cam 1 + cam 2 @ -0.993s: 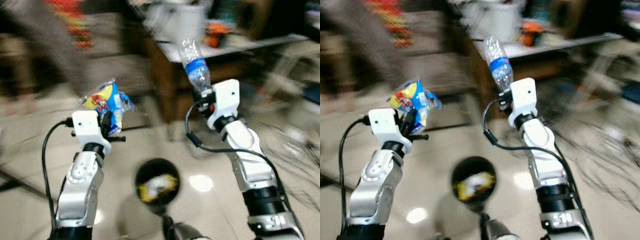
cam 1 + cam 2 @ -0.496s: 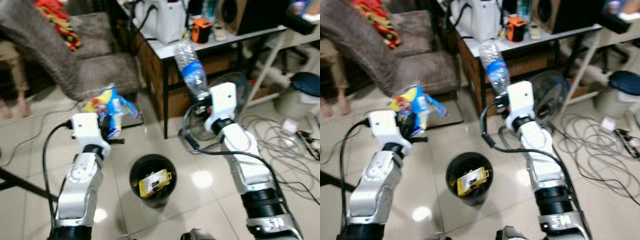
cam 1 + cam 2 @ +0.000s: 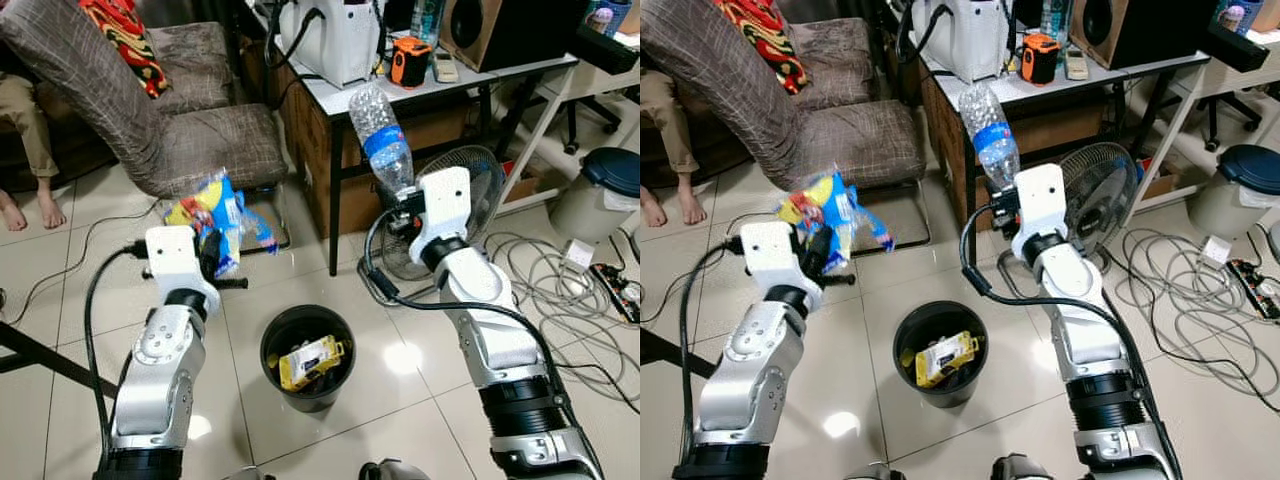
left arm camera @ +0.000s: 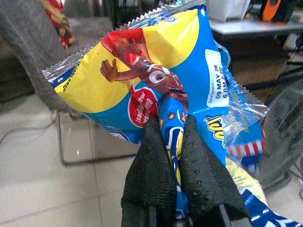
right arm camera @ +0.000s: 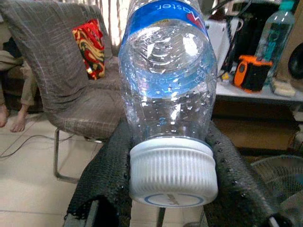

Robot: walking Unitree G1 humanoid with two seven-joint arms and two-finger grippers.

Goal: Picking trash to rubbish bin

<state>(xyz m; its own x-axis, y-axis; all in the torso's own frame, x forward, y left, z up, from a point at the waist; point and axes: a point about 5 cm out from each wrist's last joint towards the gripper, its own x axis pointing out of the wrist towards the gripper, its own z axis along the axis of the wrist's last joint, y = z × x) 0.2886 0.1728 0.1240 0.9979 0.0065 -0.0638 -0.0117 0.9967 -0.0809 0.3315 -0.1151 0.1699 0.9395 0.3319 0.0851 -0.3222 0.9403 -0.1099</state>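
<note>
Both pieces of trash are in hand and raised, so the step now is delivery to the black rubbish bin (image 3: 307, 357), which stands on the tiled floor between the two arms and already has a yellow packet lying inside.

The left gripper (image 4: 171, 142) has its jaws pressed together on a fold of the blue-and-yellow snack wrapper (image 3: 214, 217), held up and to the left of the bin. The right gripper (image 5: 168, 156) pinches the clear plastic bottle (image 3: 382, 139) at its white-capped neck, cap downward, body tilted up — above and to the right of the bin, just in front of the counter (image 3: 455, 82).

Judging from this, the next move calls for swinging each load inward and lower until it sits over the bin's mouth, then spreading the jaws. The mouth looks narrow for both at once, so one at a time seems wiser.

Room is fair straight above the bin. Beyond it stand the counter leg, a floor fan (image 3: 470, 195) and a chair (image 3: 150, 120); cables (image 3: 560, 270) trail to the bin's right — the tall bottle could clip the counter edge if swung wide.
</note>
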